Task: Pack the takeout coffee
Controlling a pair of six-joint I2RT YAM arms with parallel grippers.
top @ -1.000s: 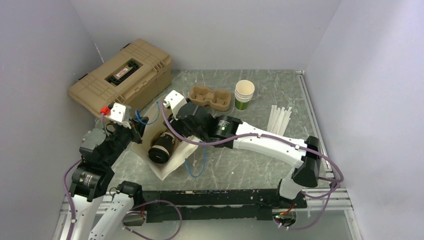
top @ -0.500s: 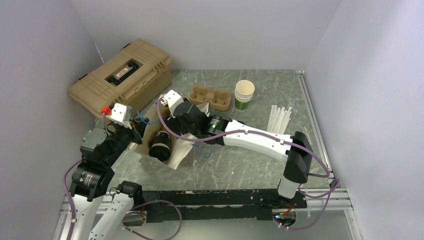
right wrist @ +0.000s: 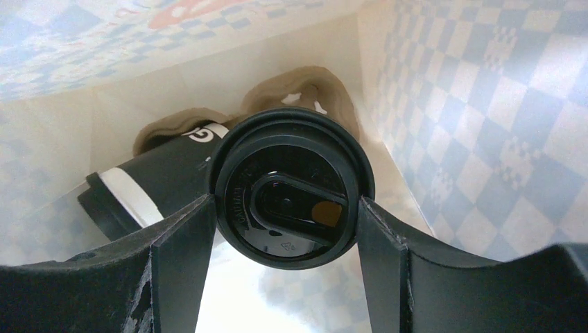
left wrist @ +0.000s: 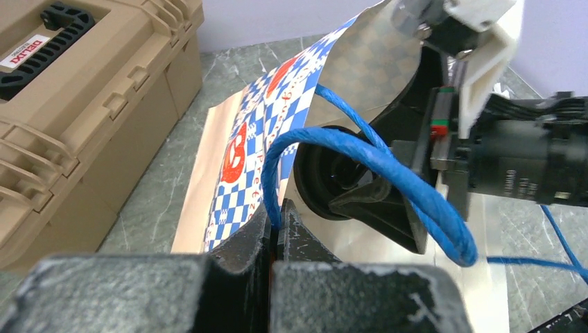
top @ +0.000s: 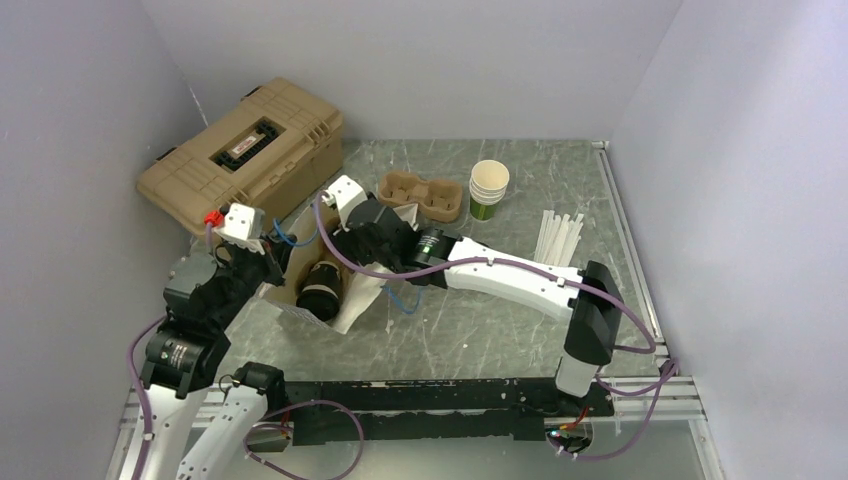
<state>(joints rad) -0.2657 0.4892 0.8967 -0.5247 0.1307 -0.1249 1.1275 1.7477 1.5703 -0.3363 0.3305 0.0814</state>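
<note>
The takeout coffee (right wrist: pixel 291 187) shows its round black lid between my right gripper's (right wrist: pixel 284 208) fingers, which touch the lid on both sides. It is held inside a paper bag (right wrist: pixel 485 104) with blue checks. Its cup body is hidden. In the top view the bag (top: pixel 355 300) lies tilted left of centre, with the dark cup (top: pixel 320 290) in its mouth and my right wrist (top: pixel 375 235) at the opening. My left gripper (left wrist: pixel 277 208) is shut on the bag's blue cord handle (left wrist: pixel 360 152) at the bag's left edge (top: pixel 268 268).
A second black cup (right wrist: pixel 152 180) lies deeper in the bag on brown cardboard (right wrist: pixel 305 87). A tan toolbox (top: pixel 245 150) stands at the back left. A cardboard cup carrier (top: pixel 420 197), a stack of lidless cups (top: pixel 488 188) and white straws (top: pixel 560 238) lie behind and to the right.
My right gripper has moved left and deeper into the bag with the cup. The bag's near edge has swung back a little, away from the front of the table. The left gripper has kept hold of the handle.
</note>
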